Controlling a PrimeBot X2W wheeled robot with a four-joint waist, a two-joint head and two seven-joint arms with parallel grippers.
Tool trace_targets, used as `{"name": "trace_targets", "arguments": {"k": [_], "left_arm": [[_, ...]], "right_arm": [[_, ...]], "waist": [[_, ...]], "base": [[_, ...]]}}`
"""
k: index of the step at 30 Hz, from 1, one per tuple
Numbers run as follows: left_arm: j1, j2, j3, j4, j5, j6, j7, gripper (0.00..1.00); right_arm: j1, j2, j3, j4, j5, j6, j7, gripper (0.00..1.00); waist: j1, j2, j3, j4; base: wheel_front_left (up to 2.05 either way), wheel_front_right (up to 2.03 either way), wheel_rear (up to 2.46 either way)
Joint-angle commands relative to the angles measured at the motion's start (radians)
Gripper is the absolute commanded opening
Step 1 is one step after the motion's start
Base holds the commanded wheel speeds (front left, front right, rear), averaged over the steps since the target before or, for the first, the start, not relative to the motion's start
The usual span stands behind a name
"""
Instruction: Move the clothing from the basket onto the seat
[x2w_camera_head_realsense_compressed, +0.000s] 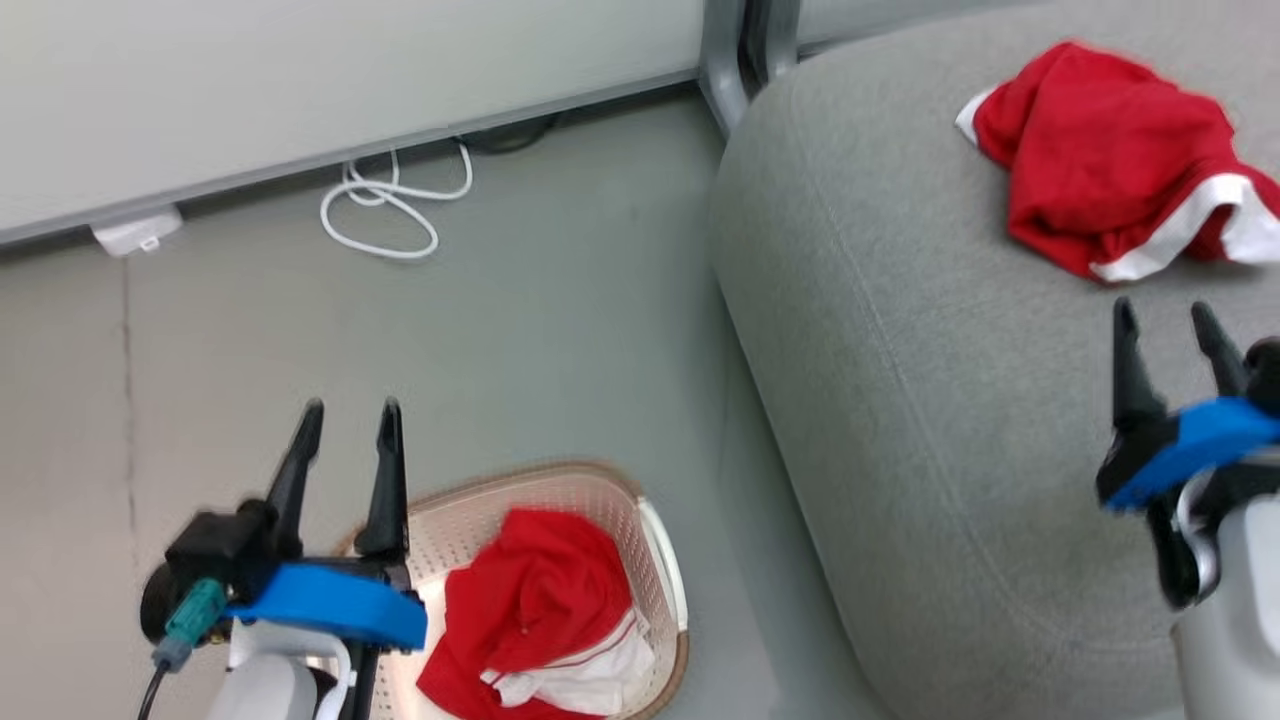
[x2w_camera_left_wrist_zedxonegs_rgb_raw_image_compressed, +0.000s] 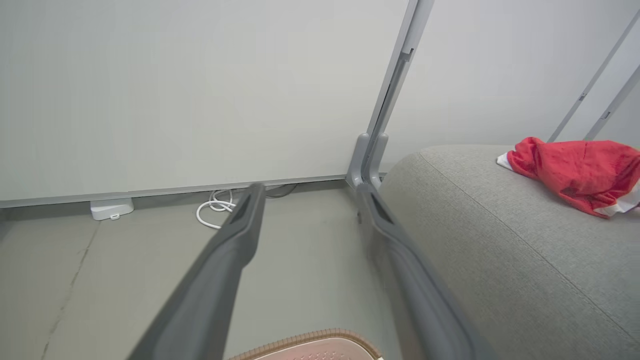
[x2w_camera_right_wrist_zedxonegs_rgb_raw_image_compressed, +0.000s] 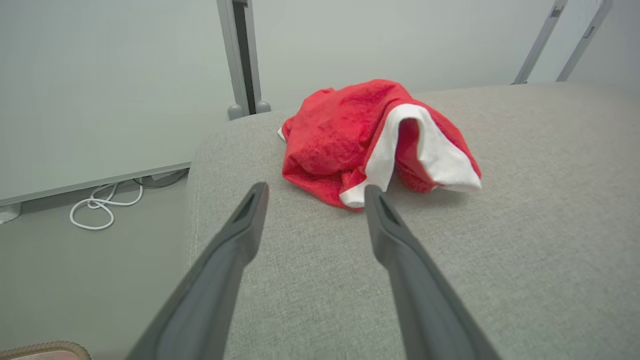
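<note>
First garment (x2w_camera_head_realsense_compressed: 1110, 165) is lying crumpled on the sofa (x2w_camera_head_realsense_compressed: 900, 420), toward the far side, with white trim showing along its near edge. Second garment (x2w_camera_head_realsense_compressed: 535, 610) is sitting bunched in the basket (x2w_camera_head_realsense_compressed: 655, 560), white striped band facing up at the near end. Basket is standing on the floor (x2w_camera_head_realsense_compressed: 560, 320) just beside the sofa's left flank; can't tell if they're touching. Right gripper (x2w_camera_head_realsense_compressed: 1162, 308) is hovering over the sofa cushion near the first garment, fingers spread apart, holding nothing, tips pointing at the white trim. Left gripper (x2w_camera_head_realsense_compressed: 351, 405) is hanging over the basket's left side, fingers also apart and empty. White cable (x2w_camera_head_realsense_compressed: 385, 205) is lying coiled on the floor by the wall (x2w_camera_head_realsense_compressed: 300, 80). Grey post (x2w_camera_head_realsense_compressed: 725, 60) is standing at the sofa's far corner.
</note>
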Motion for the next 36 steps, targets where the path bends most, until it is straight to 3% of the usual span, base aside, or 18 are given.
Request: {"name": "trace_targets", "arguments": {"k": [1,10,16,26,36], "left_arm": [[0.023,-0.008,0.01,0.006,-0.003,0.004,-0.005,1.0],[0.135,-0.042,0.084,0.031,0.008,0.001,-0.005,1.0],[0.17,-0.057,0.114,0.047,0.02,-0.013,-0.005,1.0],[0.214,-0.068,0.146,0.055,0.058,-0.023,-0.005,1.0],[0.249,-0.072,0.173,0.051,0.079,-0.034,-0.005,1.0]], "right_arm": [[0.046,0.008,0.012,-0.03,0.0,0.0,-0.003,1.0],[0.249,0.088,0.119,-0.311,-0.015,0.0,0.074,1.0],[0.351,0.113,0.174,-0.433,-0.018,0.0,0.131,1.0],[0.482,0.133,0.217,-0.5,-0.018,0.0,0.142,1.0],[0.529,0.136,0.24,-0.511,0.005,0.0,0.122,1.0]], "waist": [[0.0004,0.0,-0.054,-0.026],[0.0004,0.0,-0.162,0.021],[0.0004,0.0,-0.199,0.08],[0.0004,0.0,-0.25,0.169],[0.0004,0.0,-0.278,0.21]], "base": [[0.0,0.0,0.0],[0.0,0.0,0.0],[0.0,0.0,0.0],[0.0,0.0,0.0],[0.0,0.0,0.0]]}}
